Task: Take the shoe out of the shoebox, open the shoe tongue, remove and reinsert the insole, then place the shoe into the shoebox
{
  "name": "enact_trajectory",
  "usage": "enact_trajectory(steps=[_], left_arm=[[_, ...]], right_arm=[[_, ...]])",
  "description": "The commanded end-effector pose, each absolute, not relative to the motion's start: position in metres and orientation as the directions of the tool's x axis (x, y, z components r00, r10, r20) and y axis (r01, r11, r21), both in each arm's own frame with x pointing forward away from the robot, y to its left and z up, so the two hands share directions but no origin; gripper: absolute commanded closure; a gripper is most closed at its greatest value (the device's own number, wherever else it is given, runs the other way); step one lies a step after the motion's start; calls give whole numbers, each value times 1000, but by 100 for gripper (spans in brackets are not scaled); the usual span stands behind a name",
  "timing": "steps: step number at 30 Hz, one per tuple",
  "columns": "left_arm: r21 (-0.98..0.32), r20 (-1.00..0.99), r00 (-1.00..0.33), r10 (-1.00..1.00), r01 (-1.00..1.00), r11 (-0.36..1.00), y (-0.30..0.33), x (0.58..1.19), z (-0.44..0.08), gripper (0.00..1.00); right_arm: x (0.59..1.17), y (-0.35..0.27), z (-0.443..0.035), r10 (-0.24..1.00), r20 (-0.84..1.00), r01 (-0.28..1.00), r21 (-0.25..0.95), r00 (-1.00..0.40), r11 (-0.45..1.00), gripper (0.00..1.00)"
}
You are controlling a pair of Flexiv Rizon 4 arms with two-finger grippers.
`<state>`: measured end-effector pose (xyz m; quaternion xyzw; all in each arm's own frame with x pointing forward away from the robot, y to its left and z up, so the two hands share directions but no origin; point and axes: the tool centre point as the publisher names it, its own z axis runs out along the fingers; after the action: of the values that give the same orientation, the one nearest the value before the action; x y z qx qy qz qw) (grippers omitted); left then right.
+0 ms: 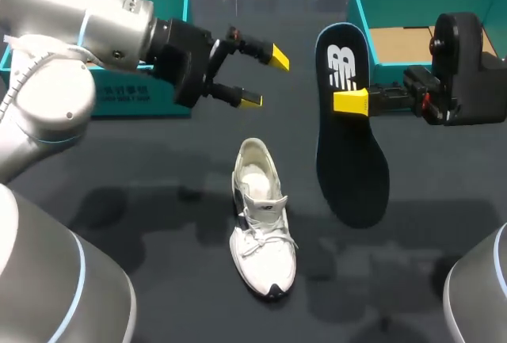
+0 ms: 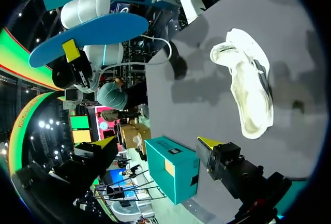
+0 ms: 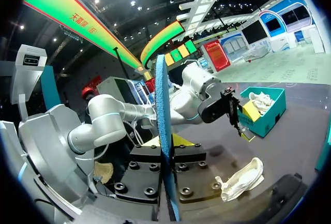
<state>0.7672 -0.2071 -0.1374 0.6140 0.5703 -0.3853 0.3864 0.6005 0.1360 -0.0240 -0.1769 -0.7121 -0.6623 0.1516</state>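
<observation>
The dark table (image 1: 158, 169) bears a white shoe (image 1: 261, 216). The right gripper (image 1: 351, 102) clamps the insole (image 1: 352, 170); the left gripper (image 1: 265, 79) stands wide, empty.

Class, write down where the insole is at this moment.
In the head view the insole is held in the air on the right side, clamped in the right gripper, right of the white shoe and near the open teal shoebox.

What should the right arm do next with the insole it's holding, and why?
Probably carry the insole over to the shoe for reinsertion: the right gripper is shut on it in the air, the shoe lies on the table, and the left gripper is open and empty.
</observation>
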Motion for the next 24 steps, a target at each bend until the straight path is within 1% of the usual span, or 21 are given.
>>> enact_trajectory(steps=[1,12,15,24], left_arm=[[49,-942,57,331,998,-34,-205,766,-139,0],[74,-987,73,142,997,0,-200,773,-123,0],[69,-990,66,123,998,15,-198,774,-120,0],[55,-992,47,113,996,63,-196,781,-110,0]], right_arm=[[600,137,-24,53,452,454,889,-891,61,100],[600,137,-24,53,452,454,889,-891,61,100],[600,137,-24,53,452,454,889,-891,61,100],[650,130,-33,6,562,560,825,-827,75,100]])
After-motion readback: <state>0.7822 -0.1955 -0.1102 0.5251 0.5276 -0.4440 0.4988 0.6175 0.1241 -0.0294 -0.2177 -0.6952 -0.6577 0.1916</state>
